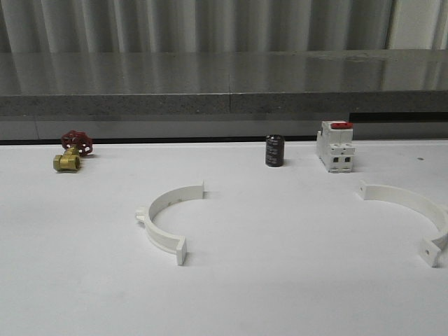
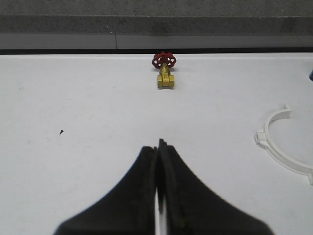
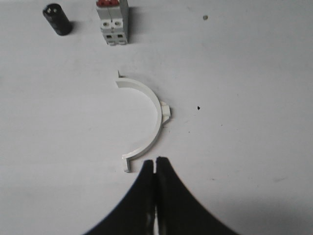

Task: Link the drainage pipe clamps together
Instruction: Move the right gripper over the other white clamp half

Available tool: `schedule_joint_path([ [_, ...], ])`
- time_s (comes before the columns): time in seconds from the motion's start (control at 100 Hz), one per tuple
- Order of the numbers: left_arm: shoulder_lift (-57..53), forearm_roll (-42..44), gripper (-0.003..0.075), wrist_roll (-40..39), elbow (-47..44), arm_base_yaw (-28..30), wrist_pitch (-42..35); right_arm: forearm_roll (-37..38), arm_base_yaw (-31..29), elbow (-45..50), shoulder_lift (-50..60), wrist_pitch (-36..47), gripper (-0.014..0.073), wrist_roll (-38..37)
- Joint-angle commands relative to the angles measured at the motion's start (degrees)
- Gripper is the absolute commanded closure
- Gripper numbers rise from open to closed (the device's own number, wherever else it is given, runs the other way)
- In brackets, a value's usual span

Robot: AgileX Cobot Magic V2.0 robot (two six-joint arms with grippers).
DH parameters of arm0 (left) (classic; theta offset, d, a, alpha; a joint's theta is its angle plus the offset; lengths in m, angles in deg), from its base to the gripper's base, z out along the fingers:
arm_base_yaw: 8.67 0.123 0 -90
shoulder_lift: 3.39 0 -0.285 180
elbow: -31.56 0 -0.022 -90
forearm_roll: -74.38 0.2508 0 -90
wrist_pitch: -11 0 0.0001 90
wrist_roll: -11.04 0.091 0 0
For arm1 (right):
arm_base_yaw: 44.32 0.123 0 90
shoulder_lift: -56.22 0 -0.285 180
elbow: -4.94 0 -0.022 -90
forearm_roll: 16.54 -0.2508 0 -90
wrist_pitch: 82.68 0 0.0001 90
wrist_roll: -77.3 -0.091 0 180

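Two white half-ring drainage pipe clamps lie apart on the white table. One clamp (image 1: 166, 218) sits left of centre, its open side facing right; the left wrist view catches it as well (image 2: 281, 147). The other clamp (image 1: 418, 212) lies at the right edge, partly cut off, and appears whole in the right wrist view (image 3: 146, 122). My left gripper (image 2: 159, 144) is shut with nothing in it, over bare table. My right gripper (image 3: 155, 160) is also shut and empty, its tips just short of the near end of the right clamp.
A brass valve with a red handwheel (image 1: 71, 150) stands at the back left. A black cylinder (image 1: 274, 150) and a white boxy switch with a red top (image 1: 335, 145) stand at the back, right of centre. A grey ledge (image 1: 224, 98) runs behind the table.
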Motion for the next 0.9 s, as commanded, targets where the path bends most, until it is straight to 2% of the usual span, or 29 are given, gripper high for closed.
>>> schedule_joint_path([
  [0.0, 0.33, -0.20, 0.0741, -0.02, 1.58, 0.07, -4.25, 0.00, 0.01, -2.10, -2.22, 2.01, 0.0568, 0.58],
  [0.05, 0.33, -0.20, 0.0741, -0.02, 1.58, 0.07, -4.25, 0.00, 0.01, -2.10, -3.69, 1.49, 0.0479, 0.58],
  [0.2, 0.33, -0.20, 0.0741, -0.02, 1.58, 0.07, -4.25, 0.00, 0.01, -2.10, -6.18, 1.58, 0.0119, 0.58],
  [0.27, 0.33, -0.20, 0.0741, -0.02, 1.58, 0.07, -4.25, 0.00, 0.01, -2.10, -7.39, 2.97, 0.0045, 0.84],
  [0.5, 0.33, -0.20, 0.0741, -0.02, 1.58, 0.07, -4.25, 0.00, 1.11, -3.17, -17.00, 8.56, 0.0043, 2.52],
  [0.73, 0.33, -0.20, 0.0741, -0.02, 1.58, 0.07, -4.25, 0.00, 1.11, -7.52, -29.94, 9.89, 0.0043, 2.52],
  [0.89, 0.33, -0.20, 0.0741, -0.02, 1.58, 0.07, -4.25, 0.00, 1.11, -11.52, -37.32, 10.14, 0.0081, 2.52],
])
